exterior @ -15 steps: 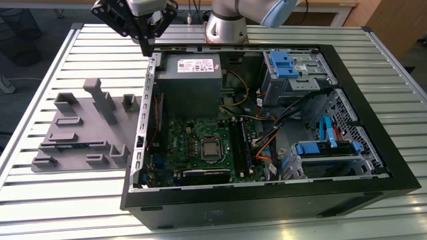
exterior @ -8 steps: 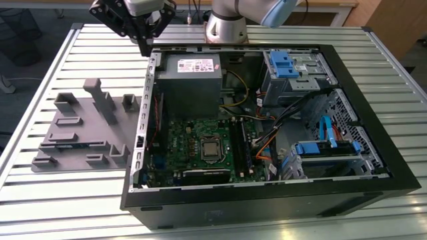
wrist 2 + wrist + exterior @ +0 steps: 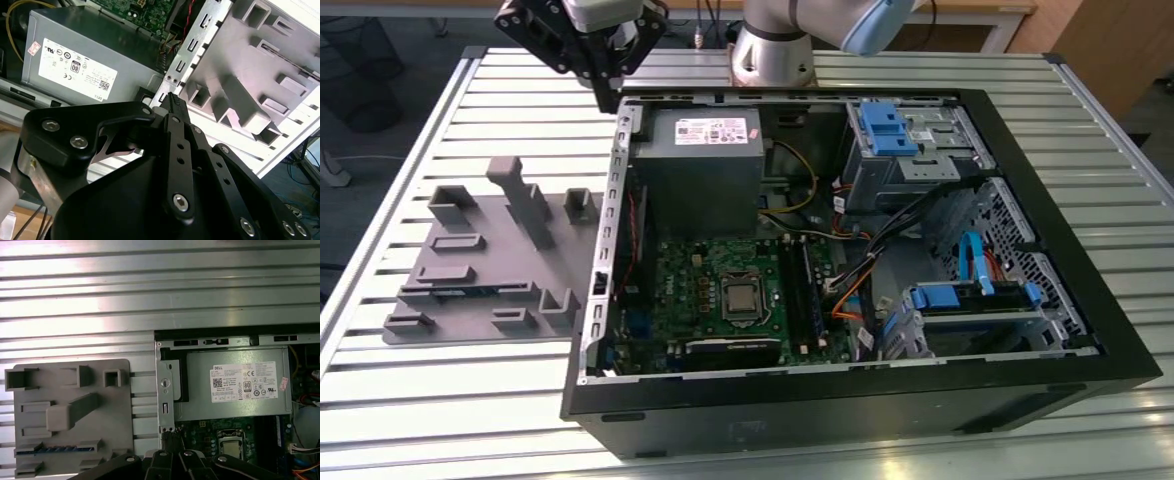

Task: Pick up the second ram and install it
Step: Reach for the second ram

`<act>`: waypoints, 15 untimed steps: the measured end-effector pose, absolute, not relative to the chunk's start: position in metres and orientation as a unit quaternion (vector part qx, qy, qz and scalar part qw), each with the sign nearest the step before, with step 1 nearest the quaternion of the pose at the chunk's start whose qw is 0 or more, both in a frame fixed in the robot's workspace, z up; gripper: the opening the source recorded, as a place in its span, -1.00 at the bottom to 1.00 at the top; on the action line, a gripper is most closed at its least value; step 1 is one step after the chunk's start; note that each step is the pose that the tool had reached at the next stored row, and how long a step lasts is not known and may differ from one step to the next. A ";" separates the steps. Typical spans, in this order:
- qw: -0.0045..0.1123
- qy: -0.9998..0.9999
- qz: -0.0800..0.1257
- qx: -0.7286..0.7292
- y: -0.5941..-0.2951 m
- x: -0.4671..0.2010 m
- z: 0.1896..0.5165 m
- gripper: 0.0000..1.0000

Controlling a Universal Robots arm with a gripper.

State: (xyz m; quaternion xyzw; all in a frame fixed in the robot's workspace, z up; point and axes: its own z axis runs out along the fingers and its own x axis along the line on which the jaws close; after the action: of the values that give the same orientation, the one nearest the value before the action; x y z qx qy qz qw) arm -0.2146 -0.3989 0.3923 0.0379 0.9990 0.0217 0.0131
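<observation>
The second ram is a thin blue stick lying in a slot of the grey holder on the table. In the exterior view the ram shows as a blue sliver at the near end of the holder, left of the computer case. My black gripper hangs above the case's far left corner, well away from the ram. Its fingers meet at a point with nothing between them, as both wrist views show. The green motherboard with long black slot rails lies inside the case.
The open black computer case takes up the table's middle and right. A grey power supply sits at its far end, and drive cages with blue brackets and cables are on the right. The arm's base stands behind the case.
</observation>
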 end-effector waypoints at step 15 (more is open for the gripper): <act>0.013 0.999 0.022 0.038 -0.399 -0.220 0.392 -0.79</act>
State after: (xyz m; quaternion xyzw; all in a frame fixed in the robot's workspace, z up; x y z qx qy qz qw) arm -0.2197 -0.3989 0.3922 0.0379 0.9990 0.0217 0.0131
